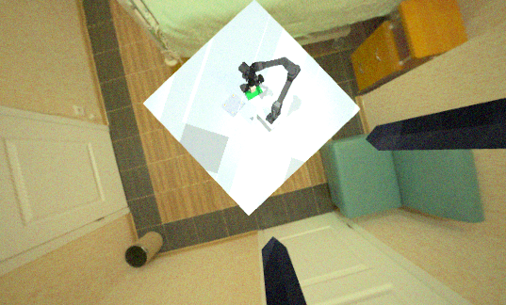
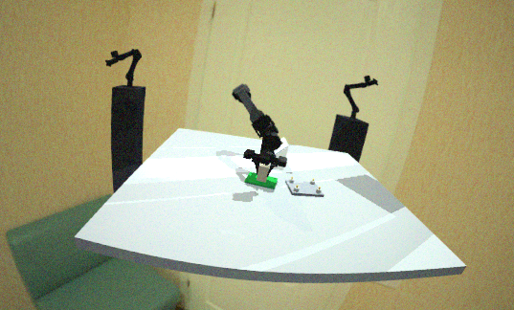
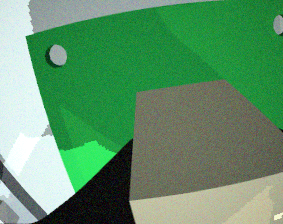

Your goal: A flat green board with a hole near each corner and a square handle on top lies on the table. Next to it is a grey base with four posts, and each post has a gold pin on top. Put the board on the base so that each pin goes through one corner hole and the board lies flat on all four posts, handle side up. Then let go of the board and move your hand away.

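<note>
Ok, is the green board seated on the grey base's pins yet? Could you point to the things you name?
No, the flat green board [image 1: 253, 95] [image 2: 254, 180] [image 3: 102, 65] sits beside the grey four-post base [image 1: 232, 104] [image 2: 306, 188].

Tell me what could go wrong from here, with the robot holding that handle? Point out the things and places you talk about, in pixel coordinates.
The gripper [image 1: 252, 88] [image 2: 263, 173] is shut on the square handle [image 2: 263, 172] [image 3: 179, 140], so the green board [image 1: 253, 94] [image 2: 254, 180] [image 3: 102, 85] might twist or tip when lifted.

The grey base [image 1: 232, 105] [image 2: 305, 188] stands close beside it; a low sideways move could knock its posts.

All four corner holes must meet the gold pins, so a slight turn could leave the board perched crookedly.
</note>
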